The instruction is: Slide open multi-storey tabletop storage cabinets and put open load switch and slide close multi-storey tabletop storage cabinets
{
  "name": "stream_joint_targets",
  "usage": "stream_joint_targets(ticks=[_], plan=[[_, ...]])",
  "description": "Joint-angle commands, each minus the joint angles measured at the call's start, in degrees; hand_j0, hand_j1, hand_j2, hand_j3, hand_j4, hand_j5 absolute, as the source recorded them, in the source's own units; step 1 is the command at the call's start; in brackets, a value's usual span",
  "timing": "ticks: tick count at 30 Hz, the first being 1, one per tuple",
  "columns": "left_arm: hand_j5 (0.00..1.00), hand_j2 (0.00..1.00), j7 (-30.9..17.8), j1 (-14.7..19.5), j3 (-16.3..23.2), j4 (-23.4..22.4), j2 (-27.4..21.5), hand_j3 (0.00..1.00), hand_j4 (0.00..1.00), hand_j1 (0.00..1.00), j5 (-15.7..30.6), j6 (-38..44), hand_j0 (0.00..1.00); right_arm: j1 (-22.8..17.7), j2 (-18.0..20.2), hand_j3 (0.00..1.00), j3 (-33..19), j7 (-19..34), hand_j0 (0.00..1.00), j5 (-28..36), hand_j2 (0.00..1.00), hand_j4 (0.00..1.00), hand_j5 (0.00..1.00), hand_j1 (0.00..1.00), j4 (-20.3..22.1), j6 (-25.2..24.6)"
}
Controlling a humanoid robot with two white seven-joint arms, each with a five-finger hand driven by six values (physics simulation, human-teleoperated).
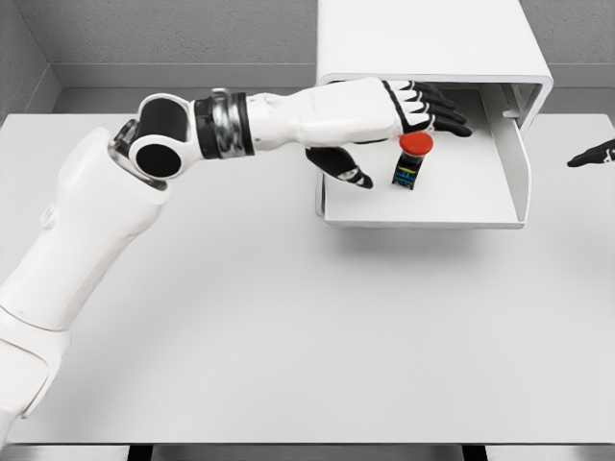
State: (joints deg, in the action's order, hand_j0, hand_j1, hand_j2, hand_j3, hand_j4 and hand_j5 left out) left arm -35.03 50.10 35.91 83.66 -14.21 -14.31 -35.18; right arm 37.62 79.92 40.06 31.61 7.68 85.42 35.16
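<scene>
My right robot hand (593, 154) is cut off by the frame edge to the right of the cabinet (423, 43); only dark fingertips show, and I cannot tell how far open it is. The cabinet's upper part runs out of the top of the view, so its storeys cannot be counted. My left forearm hides the left rear corner of the pulled-out drawer (428, 206).

The load switch (410, 161) has a round red cap on a short dark body with small coloured markings too fine to read. It is upright inside the drawer, left of the drawer's centre. Its base touches the drawer floor.

My left robot hand (404, 130) reaches over the drawer's left wall. Its fingers (437, 106) extend above and just behind the red cap, and the thumb (344, 168) hangs low on the cap's left. The hand is loosely spread. Contact with the switch cannot be confirmed; no closed grip is visible.

The drawer floor right of the switch is bare up to the tall right wall. The bench (288, 327) in front of the drawer is wide, flat white surface.
</scene>
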Motion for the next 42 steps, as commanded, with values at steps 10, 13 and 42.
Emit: stream_joint_targets(ticks=[10,13,42], plan=[[1.00,1.00,0.0,-4.8,2.3,14.9,-43.7,1.00,1.00,1.00,27.8,0.2,1.00,-2.2,-5.4,1.00,-0.2,-3.0,1.00,1.0,1.00,1.00,1.00,1.00,4.4,-0.2],[1.00,1.00,0.0,-6.0,2.3,14.8,-43.8,1.00,1.00,1.00,27.7,0.2,1.00,-3.9,-6.9,1.00,-0.3,-7.3,1.00,1.0,1.00,1.00,1.00,1.00,4.4,-0.2],[1.00,1.00,0.0,-8.8,2.3,14.9,-43.5,1.00,1.00,1.00,28.0,0.2,1.00,-5.3,-1.3,1.00,-6.0,-8.2,1.00,1.0,1.00,1.00,1.00,1.00,7.6,-0.2]])
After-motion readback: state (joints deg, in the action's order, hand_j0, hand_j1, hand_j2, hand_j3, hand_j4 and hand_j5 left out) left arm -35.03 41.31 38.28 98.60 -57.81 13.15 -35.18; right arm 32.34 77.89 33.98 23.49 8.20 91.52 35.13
